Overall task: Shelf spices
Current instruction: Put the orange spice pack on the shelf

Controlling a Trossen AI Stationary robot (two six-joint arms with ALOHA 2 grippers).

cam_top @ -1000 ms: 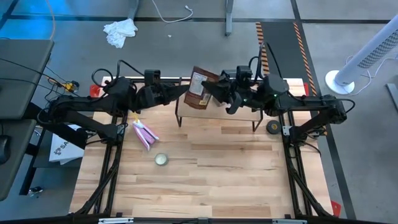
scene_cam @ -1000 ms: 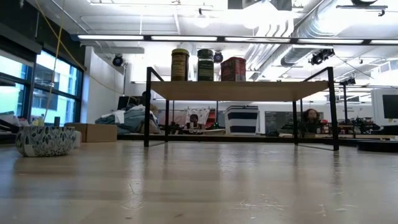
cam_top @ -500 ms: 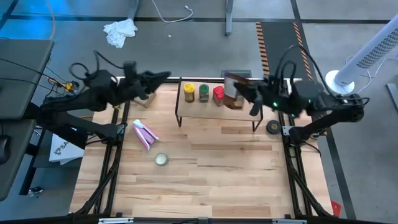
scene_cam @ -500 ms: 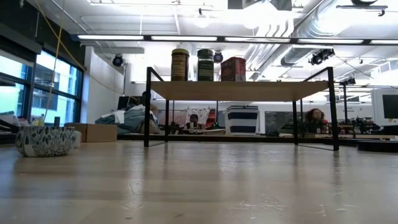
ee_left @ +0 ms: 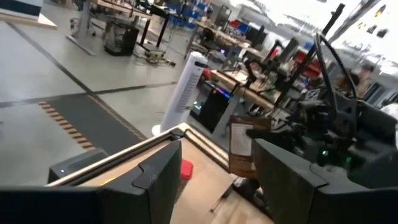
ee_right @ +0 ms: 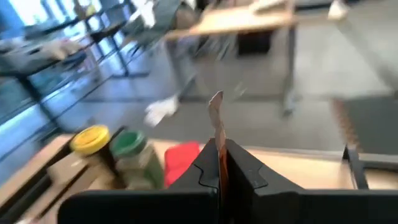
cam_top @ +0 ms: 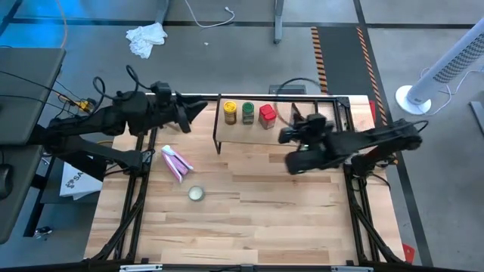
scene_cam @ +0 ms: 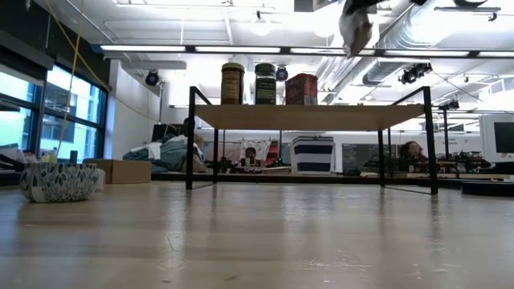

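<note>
The shelf (cam_top: 242, 137) stands at the table's far middle. On its left half stand a yellow-lidded jar (cam_top: 230, 112), a green-lidded jar (cam_top: 248, 112) and a red boxy container (cam_top: 266, 114); the low view shows them as well, the yellow jar (scene_cam: 233, 83), the green jar (scene_cam: 265, 83) and the red container (scene_cam: 301, 89). My right gripper (cam_top: 293, 133) is over the shelf's right half, shut on the flat brown packet (ee_left: 241, 146). My left gripper (cam_top: 195, 113) is open and holds nothing, left of the shelf. My right gripper pinches the brown packet between its two fingers (ee_right: 202, 177). The right wrist view shows the packet edge-on, as a thin strip (ee_right: 216, 124) rising out of the shut fingers. The packet stands upright, lifted clear above the shelf.
A pink packet (cam_top: 175, 163) and a pale round tin (cam_top: 196, 194) lie on the tabletop in front of the left arm. A small black round thing (cam_top: 331, 154) sits by the shelf's right legs. The shelf's right half (scene_cam: 361, 117) is bare board.
A second ago both grippers met at the packet above the shelf. My left gripper has let go and drawn back toward the table's left edge. My right gripper has carried the packet toward the right and down, rolling as it went, so the packet now stands edge-on.
</note>
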